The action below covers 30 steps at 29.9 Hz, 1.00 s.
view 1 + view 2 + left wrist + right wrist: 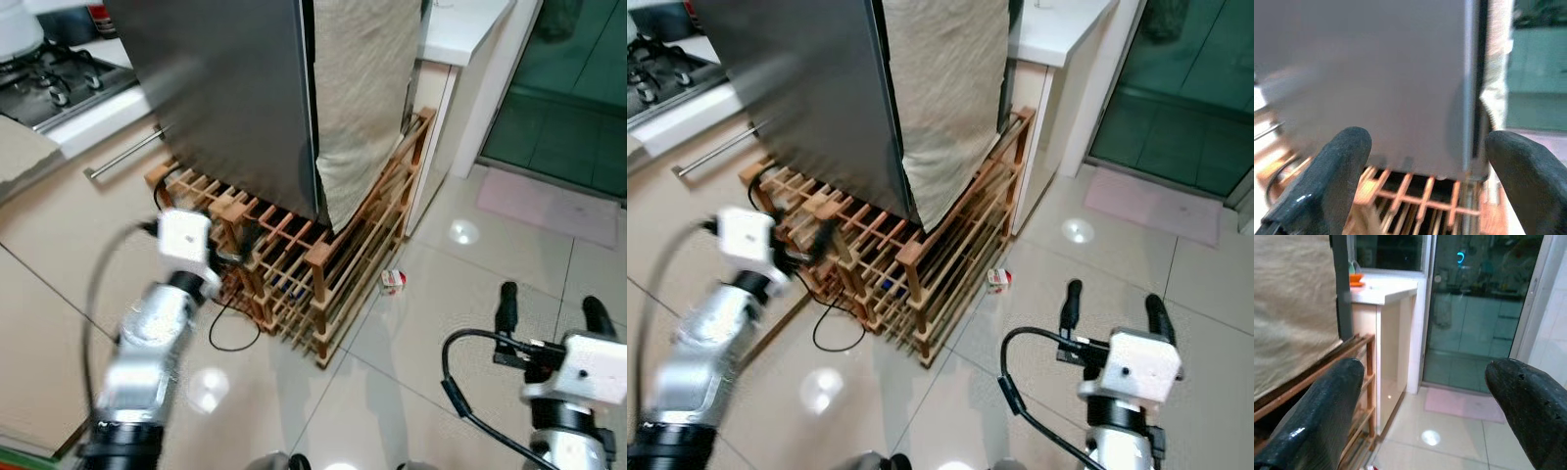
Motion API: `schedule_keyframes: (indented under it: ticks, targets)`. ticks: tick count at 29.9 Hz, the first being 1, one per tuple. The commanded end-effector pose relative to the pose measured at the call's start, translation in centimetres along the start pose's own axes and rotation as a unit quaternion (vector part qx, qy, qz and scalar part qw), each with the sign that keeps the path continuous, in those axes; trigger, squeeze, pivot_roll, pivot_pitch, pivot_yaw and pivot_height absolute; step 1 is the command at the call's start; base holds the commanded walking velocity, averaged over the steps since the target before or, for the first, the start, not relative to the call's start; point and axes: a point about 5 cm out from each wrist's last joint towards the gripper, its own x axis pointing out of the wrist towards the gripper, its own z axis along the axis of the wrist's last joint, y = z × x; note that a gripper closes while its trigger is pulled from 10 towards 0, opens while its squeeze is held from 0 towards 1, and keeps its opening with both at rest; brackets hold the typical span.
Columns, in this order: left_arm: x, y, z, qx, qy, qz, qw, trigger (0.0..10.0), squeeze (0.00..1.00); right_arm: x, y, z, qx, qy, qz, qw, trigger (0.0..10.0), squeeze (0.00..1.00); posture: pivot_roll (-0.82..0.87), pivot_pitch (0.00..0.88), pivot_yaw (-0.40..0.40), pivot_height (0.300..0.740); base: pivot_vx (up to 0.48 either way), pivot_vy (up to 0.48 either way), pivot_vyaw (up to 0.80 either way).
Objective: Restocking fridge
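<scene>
The grey steel fridge (225,98) stands shut on a low wooden slatted rack (313,274), with a beige cloth (362,98) draped down its side. A small red-and-white carton (393,281) lies on the floor tiles beside the rack. My left gripper (1425,147) is open and empty, held low in front of the fridge's bottom edge, near the rack's front corner (818,240). My right gripper (551,311) is open and empty too. It hovers over bare floor to the right of the carton, pointing toward the glass door.
A gas hob (49,78) and a counter with a bar handle (122,157) are on the left. A white cabinet (441,108) stands right of the fridge. Beyond it are a pink mat (549,206) and a glass door (568,88). A black cable (235,333) loops on the floor.
</scene>
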Motion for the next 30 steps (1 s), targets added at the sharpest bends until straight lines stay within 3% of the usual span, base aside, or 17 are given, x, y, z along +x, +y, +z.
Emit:
schedule_keyframes:
  ticks: [1, 6, 12, 22, 26, 27, 30]
  targets:
    - [-0.2, -1.0, -0.8, 0.003, 0.017, -0.024, 1.000, 10.0, 0.00, -0.1, -0.2, 0.0, 0.014, 0.011, -0.011, 1.000, 10.0, 0.00, -0.13, 0.049, 0.077, 0.740, 0.000, 0.000, 0.00]
    - [-0.2, -2.9, 1.2, -0.040, -0.017, -0.047, 0.998, 10.0, 0.00, 0.5, 1.2, 0.8, 0.006, -0.015, 0.016, 1.000, 10.0, 0.00, -0.14, 0.048, 0.069, 0.740, 0.213, 0.000, 0.00]
    - [0.4, -3.5, 2.6, -0.051, -0.043, -0.038, 0.997, 10.0, 0.00, 1.4, 0.9, 0.7, -0.011, -0.024, 0.020, 0.999, 10.0, 0.00, -0.13, 0.025, 0.068, 0.740, 0.480, 0.000, 0.00]
    - [0.9, -3.6, 2.5, -0.052, -0.033, -0.027, 0.998, 10.0, 0.00, 2.2, 0.5, 0.0, -0.012, -0.018, 0.020, 1.000, 10.0, 0.00, -0.13, 0.022, 0.067, 0.740, 0.470, 0.000, 0.00]
    - [1.6, -3.2, 2.1, -0.056, -0.016, -0.007, 0.998, 10.0, 0.00, 2.4, 0.7, -0.4, -0.011, -0.014, 0.028, 0.999, 10.0, 0.00, -0.13, 0.023, 0.068, 0.740, 0.000, 0.000, 0.00]
    - [1.8, -3.3, 2.1, -0.039, -0.014, -0.009, 0.999, 10.0, 0.00, 2.4, 0.9, -0.4, -0.011, -0.013, 0.031, 0.999, 10.0, 0.00, -0.13, 0.025, 0.070, 0.740, 0.000, 0.000, 0.00]
    - [2.0, -3.9, 2.2, -0.035, -0.012, -0.027, 0.999, 10.0, 0.00, 2.5, 1.0, -0.4, -0.010, -0.013, 0.032, 0.999, 10.0, 0.00, -0.13, 0.029, 0.072, 0.740, 0.000, 0.000, 0.00]
